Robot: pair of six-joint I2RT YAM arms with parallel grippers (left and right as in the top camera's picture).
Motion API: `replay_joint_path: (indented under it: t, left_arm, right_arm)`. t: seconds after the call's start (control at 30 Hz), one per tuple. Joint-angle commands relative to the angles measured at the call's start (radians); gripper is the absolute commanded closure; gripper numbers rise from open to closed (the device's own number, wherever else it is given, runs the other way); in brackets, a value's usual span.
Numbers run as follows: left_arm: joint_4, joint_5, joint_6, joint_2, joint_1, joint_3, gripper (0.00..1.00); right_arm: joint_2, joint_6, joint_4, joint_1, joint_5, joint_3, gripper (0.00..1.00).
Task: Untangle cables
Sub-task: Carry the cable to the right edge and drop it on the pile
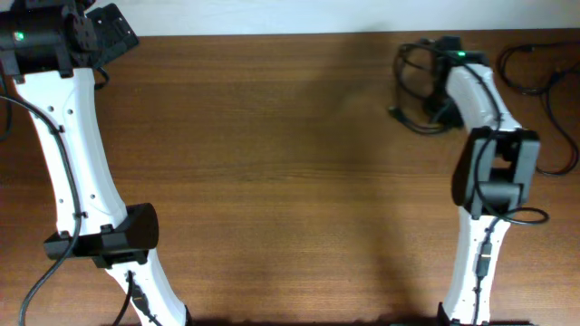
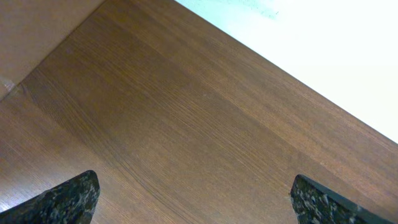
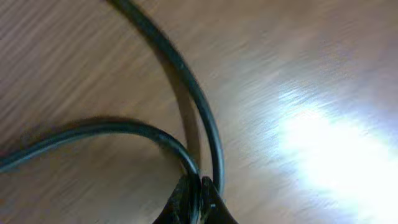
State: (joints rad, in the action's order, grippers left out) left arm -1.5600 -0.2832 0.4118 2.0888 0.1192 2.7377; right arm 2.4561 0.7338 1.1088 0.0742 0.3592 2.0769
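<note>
Barely begun, I judge: the cables [image 1: 410, 86] lie bundled in loops on the tabletop [image 1: 272, 163], right claw [image 3: 198, 198] pinched on one, left claw [image 2: 196, 199] apart and empty.

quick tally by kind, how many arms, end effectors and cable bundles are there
arms: 2, left arm and right arm
end effectors: 2, left end effector and right end effector
cable bundles: 2
total: 6

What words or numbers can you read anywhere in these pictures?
None: no word, label, brand or number can be read in any of the three views.
The white arms show only small green lights, which are not text.
The cables and the table are unmarked.
</note>
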Motion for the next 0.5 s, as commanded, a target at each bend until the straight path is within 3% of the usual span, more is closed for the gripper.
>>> replay_joint_path:
  t: [0.0, 0.47]
  left_arm:
    - [0.003, 0.011, 0.01, -0.031, -0.001, 0.007, 0.01]
    - [0.003, 0.019, 0.01, -0.031, -0.002, 0.007, 0.01]
  right_arm:
    - [-0.108, -0.001, 0.026, 0.066, 0.063, -0.007, 0.96]
    - [-0.14, 0.0, 0.067, 0.171, 0.111, -0.007, 0.96]
